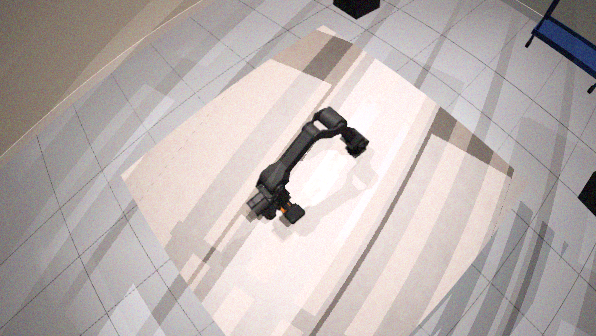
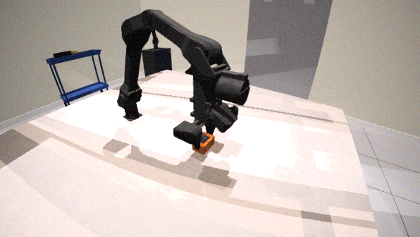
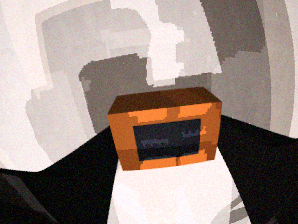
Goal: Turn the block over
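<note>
the table (image 1: pixel 260 270) (image 2: pixel 106 197) (image 3: pixel 15 125) has a broad, flat, pale top, whitish with a faint pink cast, crossed by straight bands of grey and brown shade. a bright patch, nearly white, spreads over its middle. seen from the top, its outline stands on a slant, corners pointing up and out to the sides. the black arm's base (image 1: pixel 361 145) (image 2: pixel 127 118) stands on it, well in from the edges. an orange block (image 1: pixel 283 209) (image 2: pixel 203 149) (image 3: pixel 170 164) is down at the tabletop, its dark marked panel facing up; whether its underside fully touches is hard to tell.

Matt orange block (image 1: pixel 283 209) (image 2: pixel 204 144) (image 3: pixel 170 132); smooth, pale table (image 1: pixel 250 270) (image 2: pixel 148 197) (image 3: pixel 65 90).
</note>
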Controlling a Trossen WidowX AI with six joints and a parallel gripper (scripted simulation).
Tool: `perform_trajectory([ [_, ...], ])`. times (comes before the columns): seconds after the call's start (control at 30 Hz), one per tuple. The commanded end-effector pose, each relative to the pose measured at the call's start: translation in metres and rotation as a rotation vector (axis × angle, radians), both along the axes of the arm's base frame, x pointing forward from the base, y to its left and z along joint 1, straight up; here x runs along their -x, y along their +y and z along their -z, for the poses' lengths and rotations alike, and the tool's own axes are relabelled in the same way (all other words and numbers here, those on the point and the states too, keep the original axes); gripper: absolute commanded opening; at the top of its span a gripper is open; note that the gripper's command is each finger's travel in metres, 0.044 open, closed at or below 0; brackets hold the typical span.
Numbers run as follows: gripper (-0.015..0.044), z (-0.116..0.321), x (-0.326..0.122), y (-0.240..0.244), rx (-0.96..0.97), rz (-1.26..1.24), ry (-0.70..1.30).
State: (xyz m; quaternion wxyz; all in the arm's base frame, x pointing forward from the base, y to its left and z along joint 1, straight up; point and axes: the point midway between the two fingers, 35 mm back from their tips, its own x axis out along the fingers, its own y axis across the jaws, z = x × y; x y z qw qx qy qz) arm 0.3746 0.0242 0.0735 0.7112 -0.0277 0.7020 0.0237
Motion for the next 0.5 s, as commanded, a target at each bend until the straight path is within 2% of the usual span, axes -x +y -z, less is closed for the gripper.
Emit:
perform_trajectory([
  [0.0,0.0000,-0.0138,-0.0018,0.0006,-0.004,0.002,-0.019],
  [0.47,0.0000,-0.0087,-0.0047,0.0008,-0.016,0.001,-0.172],
])
